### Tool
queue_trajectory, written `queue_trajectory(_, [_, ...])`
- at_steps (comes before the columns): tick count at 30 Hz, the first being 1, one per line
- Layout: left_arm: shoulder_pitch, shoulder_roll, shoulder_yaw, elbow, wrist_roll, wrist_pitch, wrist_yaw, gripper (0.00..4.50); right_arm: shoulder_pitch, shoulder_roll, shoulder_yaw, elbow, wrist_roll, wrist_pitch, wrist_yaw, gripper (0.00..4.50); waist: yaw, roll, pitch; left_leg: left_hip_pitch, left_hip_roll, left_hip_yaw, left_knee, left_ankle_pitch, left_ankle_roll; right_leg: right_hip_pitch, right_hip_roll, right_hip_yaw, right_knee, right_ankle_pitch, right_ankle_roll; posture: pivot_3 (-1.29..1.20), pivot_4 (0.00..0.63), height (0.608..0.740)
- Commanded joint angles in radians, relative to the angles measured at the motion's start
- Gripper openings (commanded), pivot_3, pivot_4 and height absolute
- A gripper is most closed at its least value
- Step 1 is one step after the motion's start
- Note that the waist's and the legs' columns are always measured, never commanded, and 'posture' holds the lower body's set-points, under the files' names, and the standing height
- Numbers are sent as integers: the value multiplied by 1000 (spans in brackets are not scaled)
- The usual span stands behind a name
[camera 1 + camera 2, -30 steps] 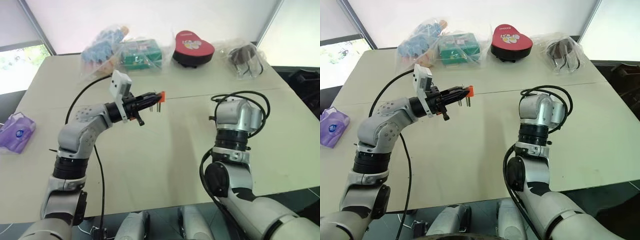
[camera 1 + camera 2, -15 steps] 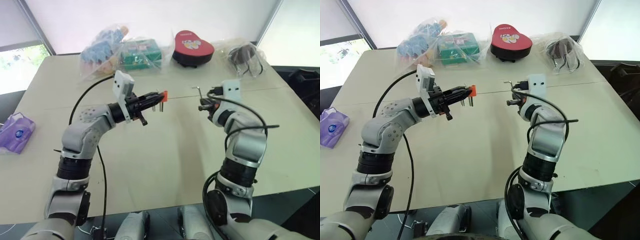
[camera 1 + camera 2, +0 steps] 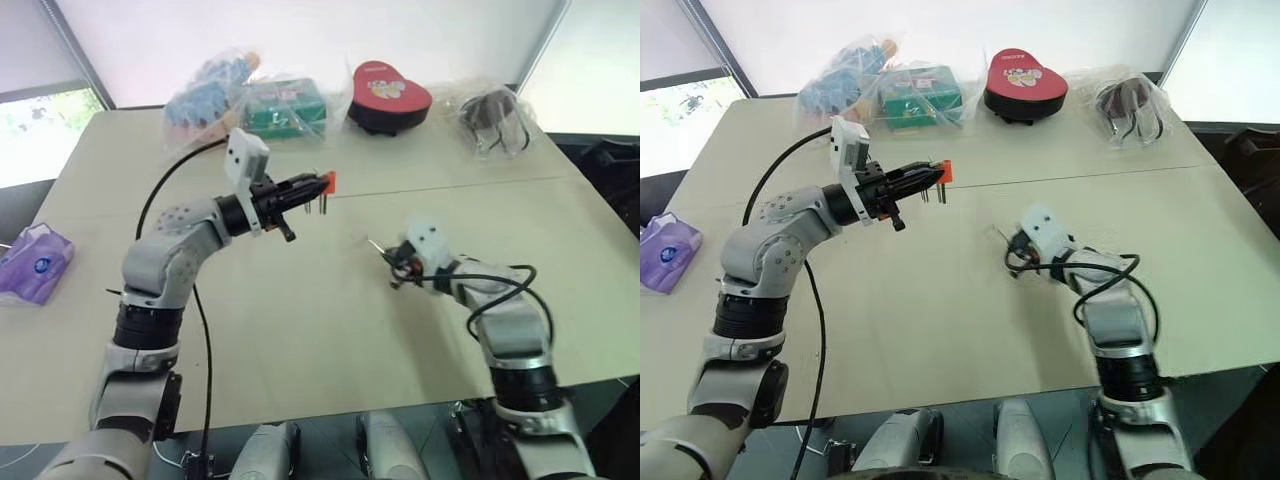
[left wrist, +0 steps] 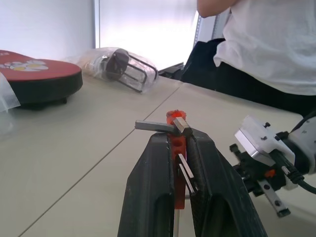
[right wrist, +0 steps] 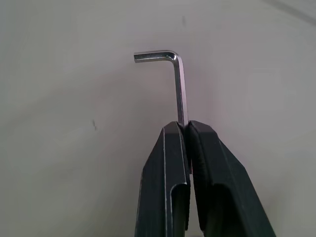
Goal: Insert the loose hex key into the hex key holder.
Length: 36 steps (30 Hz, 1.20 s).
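Right now your left tool point(image 4: 178, 148) is clamped on the hex key holder point(image 3: 327, 182), holding it up above the table point(image 3: 300, 320) with its short keys hanging from the block. Your right tool point(image 5: 186, 129) is pinched tight on the long leg of the loose hex key point(image 5: 170, 74), whose bent end sticks out past the fingertips, low over the table and well apart from the holder. Nothing lies between the two. Along the far edge you have bagged toys point(image 3: 205, 90), a green box in plastic point(image 3: 285, 105), a red heart-shaped box point(image 3: 388, 95) and a bag with dark straps point(image 3: 495, 115). A purple pack point(image 3: 30, 262) sits at your left edge. A person in a white shirt point(image 4: 266, 39) stands beyond the table.
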Motion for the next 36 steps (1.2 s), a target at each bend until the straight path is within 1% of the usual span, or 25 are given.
queue_trajectory(1, [-6,19,15,-31,-1,-12,-11,73,-48,-169,20,-40,64,23,126,36,-1,0,0,0,0,0,0,0,0,0,0,0,0,0,0,0,150,740])
queue_trajectory(3, [0,23,17,-32,-1,-14,-12,73,-56,-261,30,-20,94,-31,190,36,-1,0,0,0,0,0,0,0,0,0,0,0,0,0,0,0,150,740])
queue_trajectory(6, [12,25,19,-38,-1,-19,-7,73,-67,-336,51,18,126,-50,233,36,0,-1,0,0,1,0,0,0,0,1,0,0,-1,0,0,0,150,740])
queue_trajectory(9, [20,22,19,-45,-1,-21,-1,73,-69,-374,76,33,150,-72,262,1071,10,-1,1,0,1,0,0,0,0,1,0,0,-1,0,0,0,150,740])
queue_trajectory(10, [22,21,20,-47,-1,-23,3,73,-71,-385,92,38,150,-78,269,1556,14,-1,1,0,1,0,0,0,0,1,0,0,-1,0,0,0,150,740])
queue_trajectory(11, [24,20,22,-48,-1,-24,5,73,-73,-391,104,43,148,-90,271,2142,20,-1,1,0,1,1,1,0,0,1,0,0,-2,0,0,0,150,740])
queue_trajectory(12, [25,19,22,-49,-1,-25,8,73,-76,-398,115,49,146,-98,273,2535,23,-1,1,0,1,1,1,0,0,1,0,0,-2,0,0,0,150,740])
queue_trajectory(14, [27,17,23,-50,0,-27,11,73,-86,-404,129,63,148,-120,274,2535,27,-2,1,0,1,1,1,0,0,1,0,0,-2,0,0,0,150,740])
queue_trajectory(19, [35,17,25,-56,0,-30,16,73,-172,-339,140,120,171,-68,218,2535,26,-2,1,0,0,1,2,0,0,2,-1,0,-2,0,0,0,150,740])
queue_trajectory(22, [36,15,25,-61,-1,-29,21,73,-200,-326,170,158,155,-73,198,2535,25,-2,1,0,1,0,2,0,0,1,0,0,-2,0,0,0,150,740])
queue_trajectory(28, [40,15,21,-69,0,-33,28,73,-221,-313,221,255,140,-80,180,2535,27,-2,1,0,0,0,2,0,0,2,-1,0,-2,0,0,0,150,740])
queue_trajectory(36, [49,17,26,-86,-4,-27,42,73,-241,-277,230,320,144,-67,153,2535,25,-4,0,0,0,0,2,0,0,2,0,0,-2,0,0,0,150,740])
